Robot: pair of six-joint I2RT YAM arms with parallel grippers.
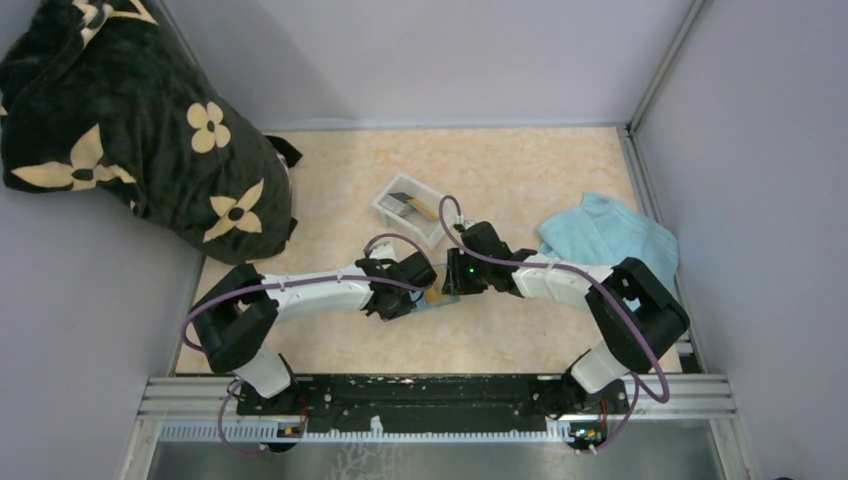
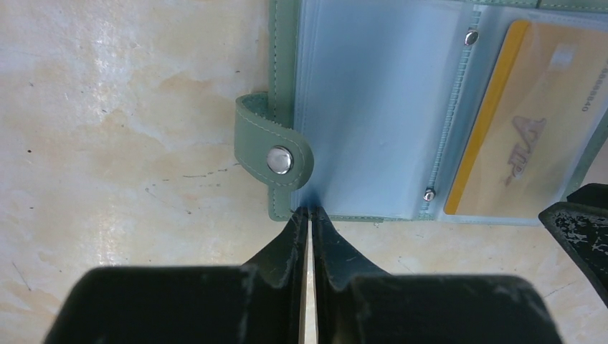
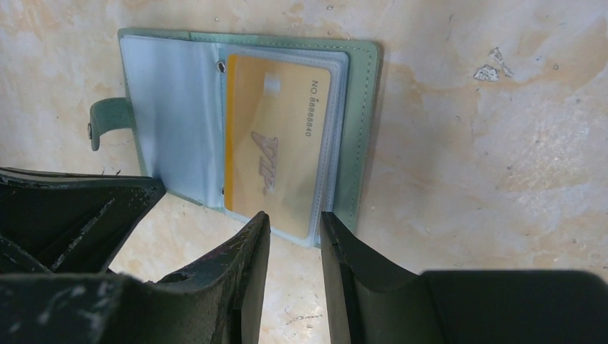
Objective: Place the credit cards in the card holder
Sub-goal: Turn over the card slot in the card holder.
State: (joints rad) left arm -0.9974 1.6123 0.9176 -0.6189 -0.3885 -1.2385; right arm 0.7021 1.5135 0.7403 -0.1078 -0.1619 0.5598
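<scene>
The card holder point(image 1: 446, 300) lies open on the table between my two grippers, grey-green outside, pale blue sleeves point(image 2: 373, 107) inside. An orange-yellow credit card point(image 3: 276, 136) sits in its right-hand sleeve; it also shows in the left wrist view point(image 2: 516, 129). My left gripper point(image 2: 308, 211) is shut, its tips touching the holder's near edge beside the snap tab point(image 2: 276, 150). My right gripper point(image 3: 294, 218) is open a little, its tips on either side of the near end of the card's sleeve, gripping nothing. More cards, one dark point(image 1: 404, 199) and one orange point(image 1: 426, 211), lie in the tray.
A white plastic tray point(image 1: 384, 203) stands just behind the grippers. A light blue towel point(image 1: 610, 235) lies at the right. A large black flowered bag point(image 1: 130, 130) fills the back left corner. Grey walls enclose the table.
</scene>
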